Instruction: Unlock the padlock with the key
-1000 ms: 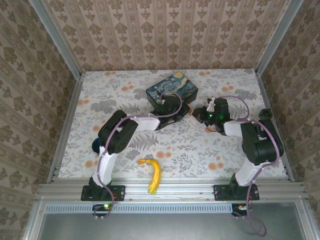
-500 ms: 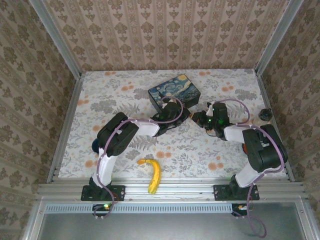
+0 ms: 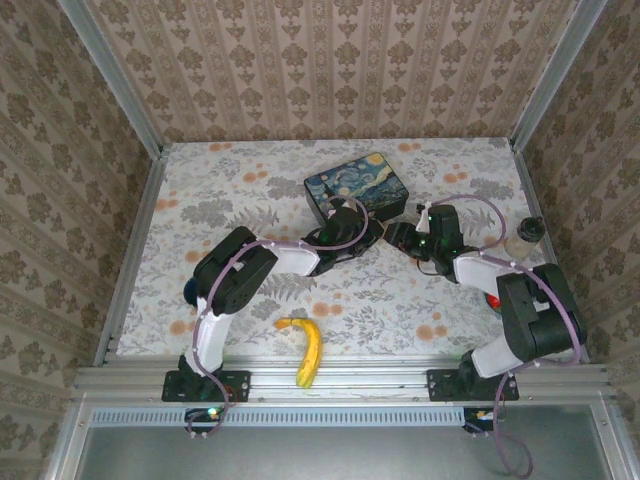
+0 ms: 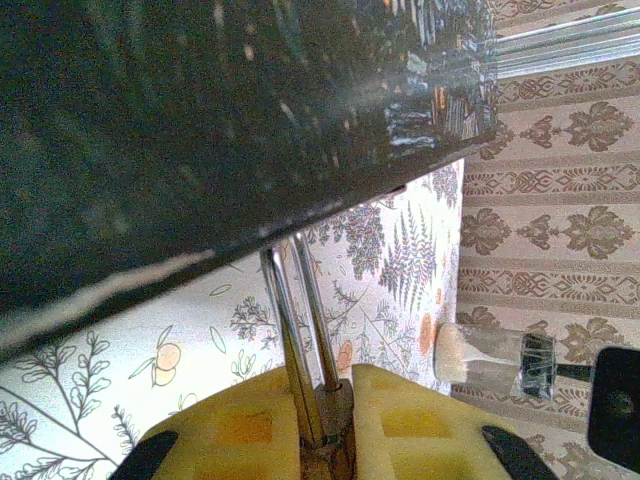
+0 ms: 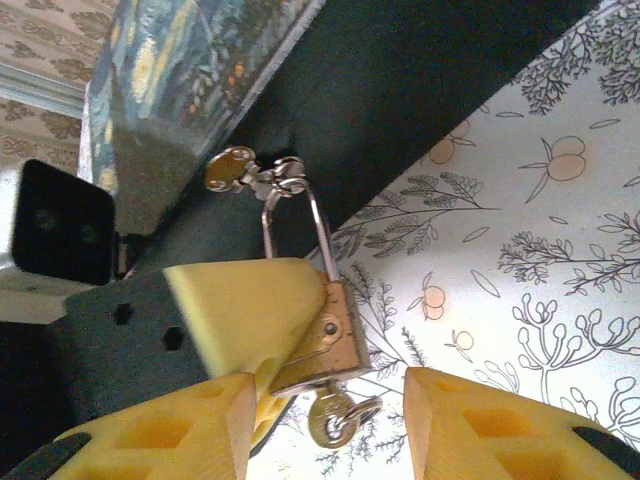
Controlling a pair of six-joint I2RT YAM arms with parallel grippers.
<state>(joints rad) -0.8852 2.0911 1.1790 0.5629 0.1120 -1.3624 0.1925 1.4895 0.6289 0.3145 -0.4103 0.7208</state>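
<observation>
The small brass padlock point(image 5: 325, 335) hangs above the floral table, and my left gripper point(image 4: 340, 388) is shut on its body. Its thin silvery shackle point(image 4: 295, 320) rises toward the dark side of the painted tin box point(image 3: 357, 187). A key point(image 5: 335, 415) sits in the keyhole at the padlock's bottom, with a small ring on it. A second key point(image 5: 232, 170) dangles from the top of the shackle. My right gripper point(image 5: 330, 432) is open, its yellow pads either side of the inserted key and not touching it. In the top view the left gripper point(image 3: 372, 233) and right gripper point(image 3: 397, 237) meet just in front of the box.
A banana point(image 3: 305, 350) lies near the front edge. A small pale bottle with a black cap point(image 3: 522, 238) stands at the right wall, also seen as the bottle point(image 4: 490, 360). A dark blue object point(image 3: 190, 290) sits by the left arm's base.
Both grippers and the padlock have shifted a little toward the front. The tin box has slid a little right and toward the front with them. The right arm has swung outward, uncovering the bottle.
</observation>
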